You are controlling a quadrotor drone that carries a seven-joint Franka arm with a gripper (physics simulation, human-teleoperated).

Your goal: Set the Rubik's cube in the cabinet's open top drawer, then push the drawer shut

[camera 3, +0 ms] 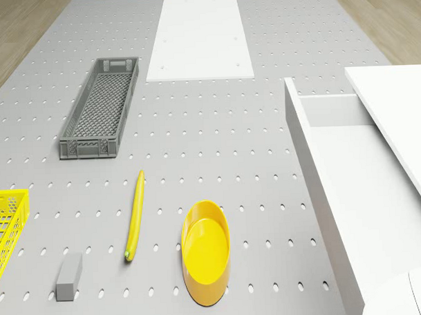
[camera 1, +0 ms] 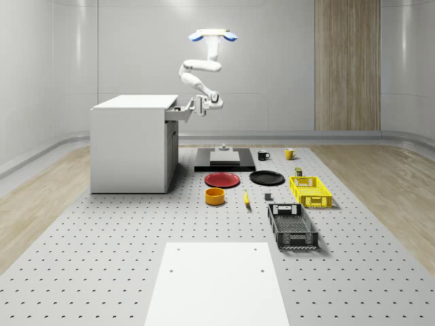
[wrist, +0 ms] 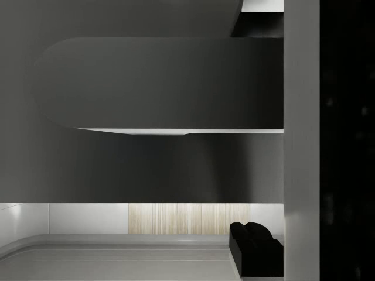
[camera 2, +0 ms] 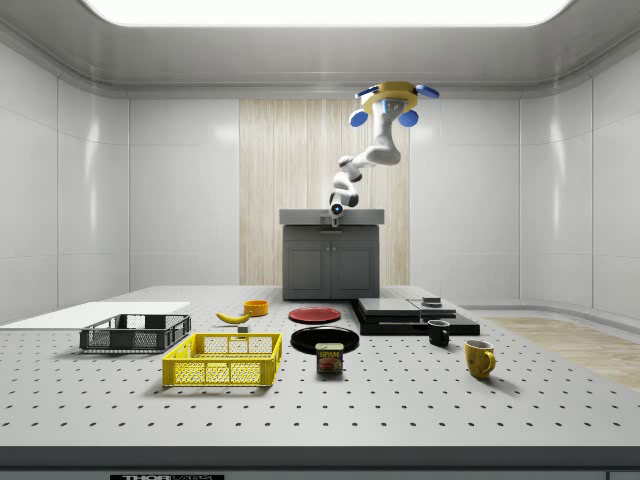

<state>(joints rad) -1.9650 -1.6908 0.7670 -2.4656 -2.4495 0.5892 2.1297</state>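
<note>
While the drone [camera 1: 213, 35] hovered high to the right of the white cabinet [camera 1: 132, 146], your gripper [camera 1: 192, 106] sat at the open top drawer [camera 1: 178, 113] front; I couldn't tell you the jaw state or where the Rubik's cube was.

In the side view, a mesh yellow crate [camera 2: 225, 359] stood at the can's [camera 2: 329, 358] nine o'clock.

In the drone view, a round yellow bowl [camera 3: 206, 250] lay just beside the smooth-walled drawer, a slim banana [camera 3: 135, 215] at its nine o'clock.
</note>
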